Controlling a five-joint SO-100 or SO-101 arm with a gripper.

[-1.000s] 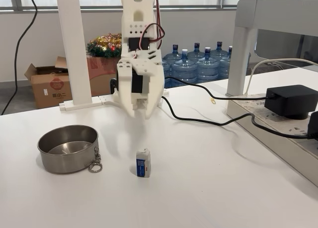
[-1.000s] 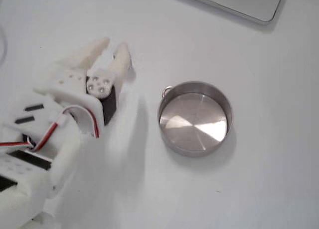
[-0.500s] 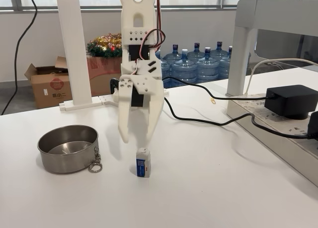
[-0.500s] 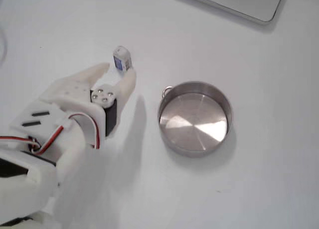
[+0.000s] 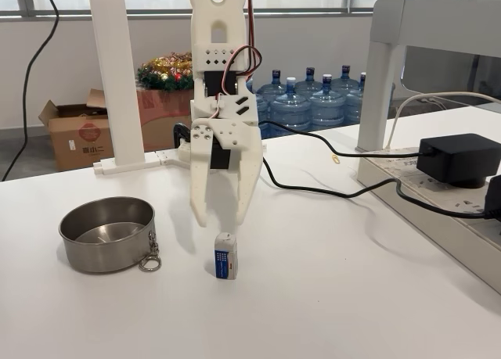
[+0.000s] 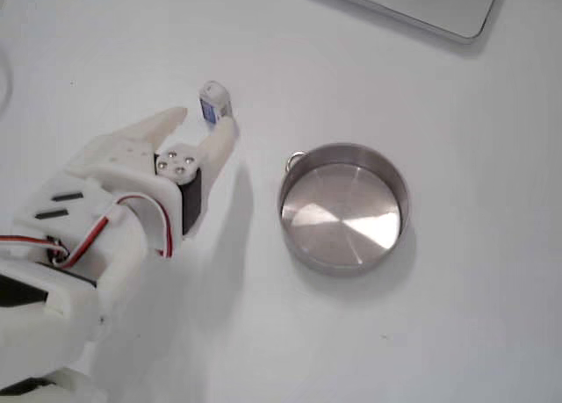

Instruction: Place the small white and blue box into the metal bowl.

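**Open gripper poised behind an upright box, bowl waiting to one side**

The white table (image 5: 329,296) carries everything. Largest on it is the white arm (image 5: 219,77), reaching down from the back in a fixed view, with a black cable (image 5: 329,191) trailing from behind it to a black power adapter (image 5: 460,157) on the white unit at the right. Behind the table stand blue water bottles (image 5: 313,101) and a cardboard box (image 5: 78,132).

The metal bowl (image 5: 108,234) sits to the left of the arm in that view, open side up and empty, with its key ring (image 5: 149,261) hanging at the rim on the side nearer the box. In the other fixed view the bowl (image 6: 344,208) lies right of the arm, well apart from the box.

The gripper (image 5: 218,216) points mostly forward, tilted a little down, fingers spread moderately and holding nothing, its tips just behind the box.

The small white and blue box (image 5: 225,256) stands on end on the table, long axis vertical, blue face toward the camera. From above, the box (image 6: 213,101) sits just past the fingertips, close to one of them; contact cannot be told.
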